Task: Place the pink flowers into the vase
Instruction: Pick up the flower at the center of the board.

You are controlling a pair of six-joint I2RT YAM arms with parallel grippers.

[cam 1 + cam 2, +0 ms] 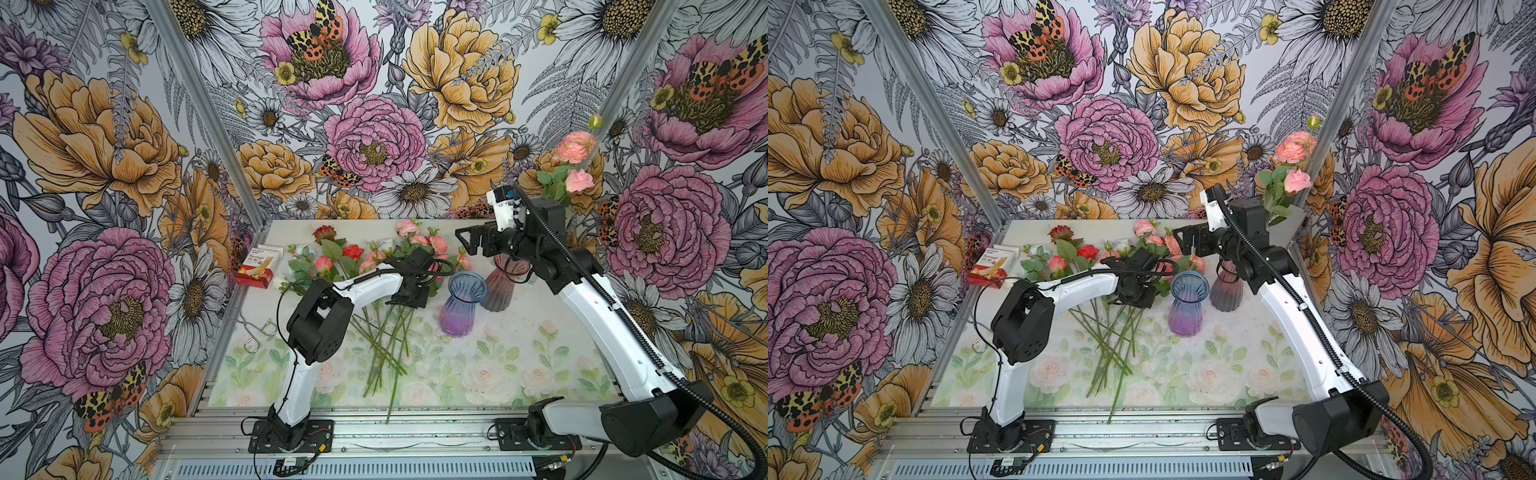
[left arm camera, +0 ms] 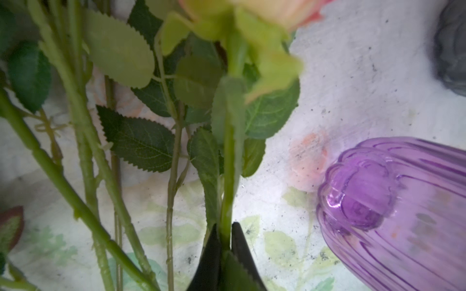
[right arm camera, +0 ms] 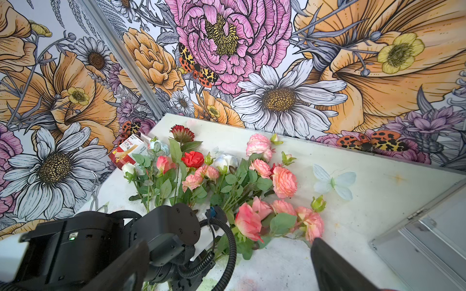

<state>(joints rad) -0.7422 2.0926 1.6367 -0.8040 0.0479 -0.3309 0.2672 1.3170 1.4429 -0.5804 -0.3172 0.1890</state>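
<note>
Left gripper (image 2: 226, 235) pinches one green stem of the salmon-pink long-stemmed flowers (image 3: 284, 182); the rest lie heaped beneath and beside it on the pale floral table (image 1: 519, 332); a purple ribbed glass vase (image 2: 393, 201) stands just beside it; right gripper (image 1: 468, 243) hovers nearby above the blooms, jaws spread, holding nothing.

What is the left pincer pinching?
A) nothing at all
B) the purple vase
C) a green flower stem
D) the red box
C: the left wrist view shows the left pincer shut on a green stem.
</note>
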